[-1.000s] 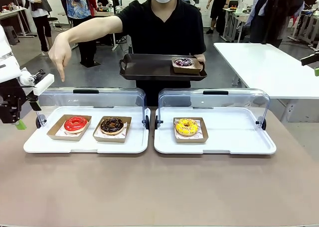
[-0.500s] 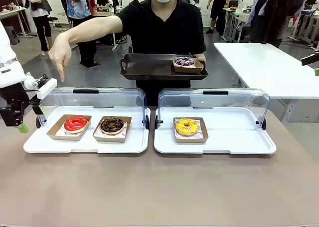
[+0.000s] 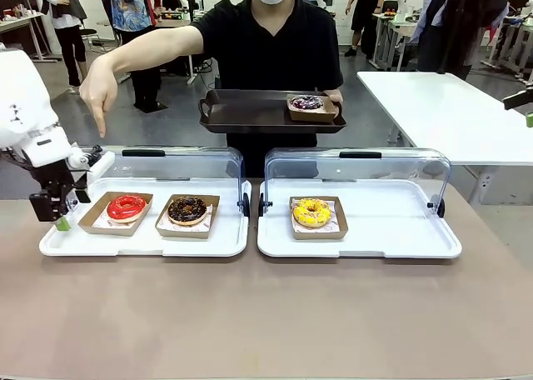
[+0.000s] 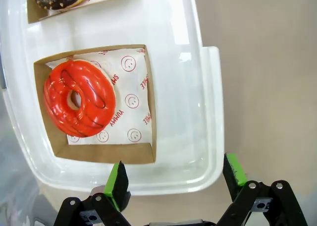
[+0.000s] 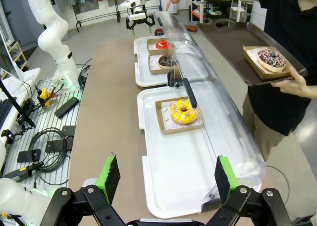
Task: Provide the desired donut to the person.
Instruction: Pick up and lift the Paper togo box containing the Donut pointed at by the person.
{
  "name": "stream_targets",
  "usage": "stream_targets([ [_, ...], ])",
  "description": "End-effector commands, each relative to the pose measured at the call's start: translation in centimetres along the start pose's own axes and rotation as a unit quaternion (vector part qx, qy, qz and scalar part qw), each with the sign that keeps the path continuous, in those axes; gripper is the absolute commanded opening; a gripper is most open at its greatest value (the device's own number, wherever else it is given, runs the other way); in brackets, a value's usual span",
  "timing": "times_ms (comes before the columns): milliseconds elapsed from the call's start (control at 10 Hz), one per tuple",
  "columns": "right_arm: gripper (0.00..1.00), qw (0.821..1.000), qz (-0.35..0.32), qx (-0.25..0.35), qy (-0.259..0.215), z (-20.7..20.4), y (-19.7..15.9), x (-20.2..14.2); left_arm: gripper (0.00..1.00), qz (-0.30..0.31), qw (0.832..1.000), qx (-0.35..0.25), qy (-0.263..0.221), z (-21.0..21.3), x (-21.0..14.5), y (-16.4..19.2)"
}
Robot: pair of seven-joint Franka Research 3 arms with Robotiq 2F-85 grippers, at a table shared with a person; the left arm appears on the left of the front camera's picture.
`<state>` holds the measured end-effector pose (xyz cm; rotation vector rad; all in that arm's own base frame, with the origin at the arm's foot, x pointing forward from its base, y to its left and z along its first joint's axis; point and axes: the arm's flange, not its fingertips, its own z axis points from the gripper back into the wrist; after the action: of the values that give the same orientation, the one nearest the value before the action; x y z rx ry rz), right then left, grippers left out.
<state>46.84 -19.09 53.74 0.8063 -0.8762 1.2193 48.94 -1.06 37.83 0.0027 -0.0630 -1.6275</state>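
At the far left, the left end effector [image 3: 63,218] hangs low over the left end of the left white tray [image 3: 141,242]. Its jaws are spread wide and hold nothing. In its wrist view the left end effector [image 4: 176,175] has its green pads [image 4: 118,182] set apart on either side of the tray rim [image 4: 208,112], just short of the cardboard boat [image 4: 99,154] carrying the red-glazed donut [image 4: 79,99]. Above and behind, the person [image 3: 271,42] stretches one hand [image 3: 100,92] out with the index finger pointing straight down, above the left end of the raised clear lid [image 3: 166,167] (roughly in line with the red one). The red-glazed donut [image 3: 126,206] sits in its boat at the left of that tray. Just beside it to the right is a chocolate donut [image 3: 186,209] with sprinkles, in its own boat. Past the middle, the person's other hand holds up a dark brown tray [image 3: 250,113] carrying a purple-glazed donut [image 3: 307,104] at its right end. Below it, on the desk [image 3: 266,313], the right white tray [image 3: 391,230] holds a yellow donut [image 3: 311,212] near its left side under a second open lid. The right end effector [image 5: 167,179] is seen in its wrist view high above that tray's outer end, jaws fully apart and empty.
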Motion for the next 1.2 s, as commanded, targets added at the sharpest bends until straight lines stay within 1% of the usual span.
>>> stream_targets([
  [0, 1.00, 1.000, 0.002, 0.004, -0.003, 0.0, 0.0, -0.1, 1.00, -0.011, 1.000, 0.006, -0.013, -1.7, -0.2, 0.7],
  [500, 1.00, 1.000, 0.002, 0.004, -0.003, 0.0, 0.0, -0.1, 1.00, -0.021, 0.999, 0.013, -0.031, -4.1, 0.4, 0.7],
  [900, 1.00, 1.000, 0.002, 0.004, -0.003, 0.0, 0.0, -0.1, 1.00, -0.021, 0.999, -0.006, -0.024, -5.3, 0.5, 0.4],
  [1000, 1.00, 1.000, 0.002, 0.004, -0.003, 0.0, 0.0, -0.1, 0.85, -0.024, 0.999, 0.000, -0.024, -5.5, 0.5, 0.2],
  [1100, 1.00, 1.000, 0.002, 0.004, -0.003, 0.0, 0.0, -0.1, 0.43, -0.029, 0.999, 0.005, -0.021, -5.3, 0.3, 0.2],
])
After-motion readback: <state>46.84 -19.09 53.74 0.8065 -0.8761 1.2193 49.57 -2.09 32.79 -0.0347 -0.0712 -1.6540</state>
